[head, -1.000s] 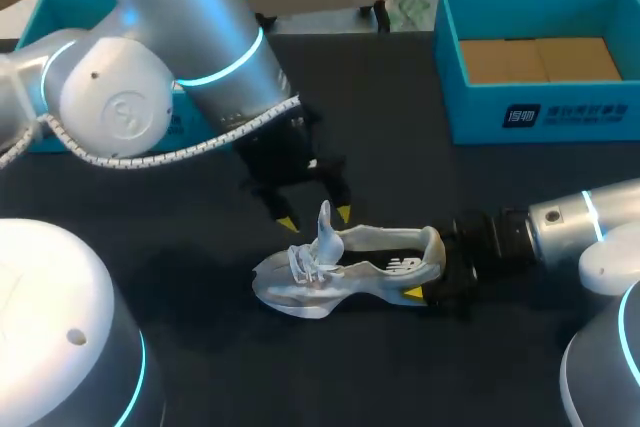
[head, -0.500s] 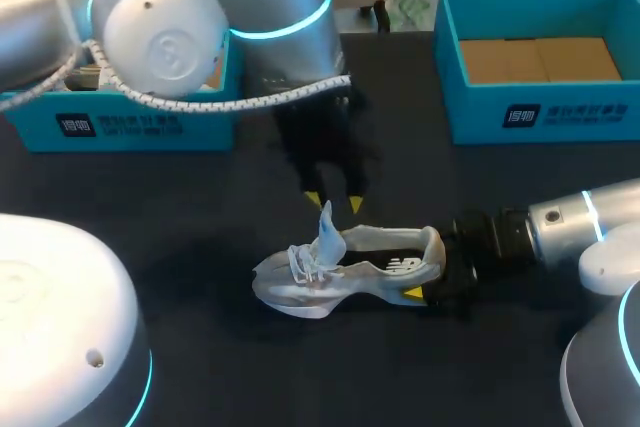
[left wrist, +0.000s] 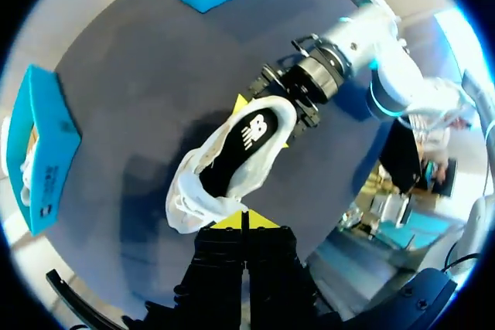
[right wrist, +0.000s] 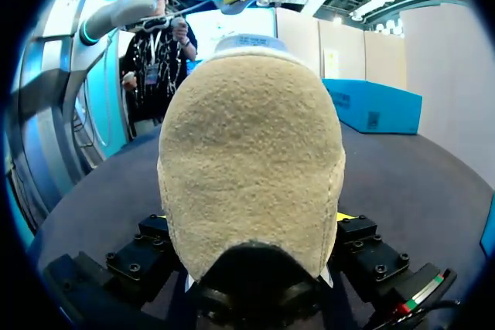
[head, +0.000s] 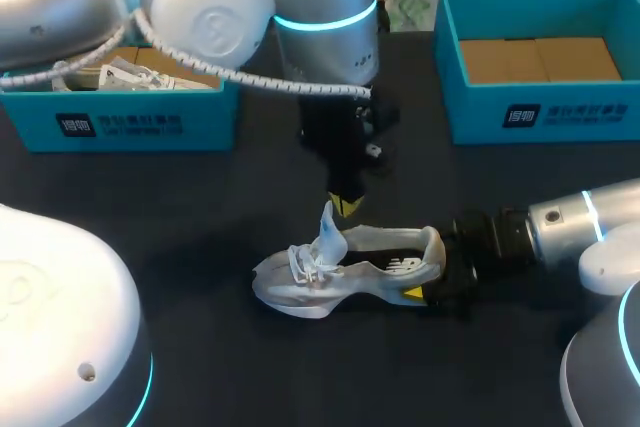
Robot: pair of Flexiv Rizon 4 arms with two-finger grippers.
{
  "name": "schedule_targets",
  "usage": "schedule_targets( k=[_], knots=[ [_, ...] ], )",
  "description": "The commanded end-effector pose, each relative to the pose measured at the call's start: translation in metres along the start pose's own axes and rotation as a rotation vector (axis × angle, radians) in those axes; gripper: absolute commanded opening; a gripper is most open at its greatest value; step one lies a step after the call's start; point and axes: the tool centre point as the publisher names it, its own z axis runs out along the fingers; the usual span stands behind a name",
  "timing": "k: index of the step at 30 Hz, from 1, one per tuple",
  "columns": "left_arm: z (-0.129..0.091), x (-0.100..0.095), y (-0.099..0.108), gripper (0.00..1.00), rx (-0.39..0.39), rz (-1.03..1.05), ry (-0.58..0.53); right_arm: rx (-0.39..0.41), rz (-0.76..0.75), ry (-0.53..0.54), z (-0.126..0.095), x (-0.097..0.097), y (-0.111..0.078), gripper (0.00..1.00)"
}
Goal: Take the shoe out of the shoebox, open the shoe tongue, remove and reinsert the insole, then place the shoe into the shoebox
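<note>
Head view: the shoe lies on the table, outside both boxes, with its heel held by the right gripper.
The right gripper's fingers clamp the heel from two sides. In the left wrist view a yellow tip shows on each side of the shoe. In the right wrist view the tan heel stands between that gripper's fingers. The tongue stands raised. The left gripper hangs just above the tongue with its tips pressed together and nothing between them. Whether it touches the tongue cannot be told. A blue box stands at the back right, well apart from the shoe. Another blue box at the back left holds a second shoe.
</note>
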Motion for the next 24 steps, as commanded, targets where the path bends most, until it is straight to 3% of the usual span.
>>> schedule_targets(
  k=[1,8,10,12,19,24],
  knots=[
    [-0.001,0.001,-0.011,0.0,-0.051,0.007,-0.001,0.004,0.0,-0.002,0.0,0.001,0.002,0.0],
    [0.011,0.017,-0.012,0.0,0.033,0.296,-0.071,0.004,0.0,-0.002,0.0,0.001,0.002,0.0],
    [0.017,0.021,-0.016,0.0,0.009,0.392,-0.03,0.004,0.0,-0.002,0.0,0.001,0.002,0.0],
    [0.019,0.017,-0.028,0.0,-0.12,0.376,-0.004,0.004,0.0,-0.002,0.0,0.001,0.002,0.0],
    [0.019,0.017,-0.028,0.0,-0.12,0.376,-0.004,0.004,0.0,-0.002,0.0,0.001,0.002,0.0],
    [0.046,0.024,-0.034,0.0,-0.087,0.519,-0.099,0.004,0.0,-0.002,0.0,0.001,0.002,0.0]
  ],
)
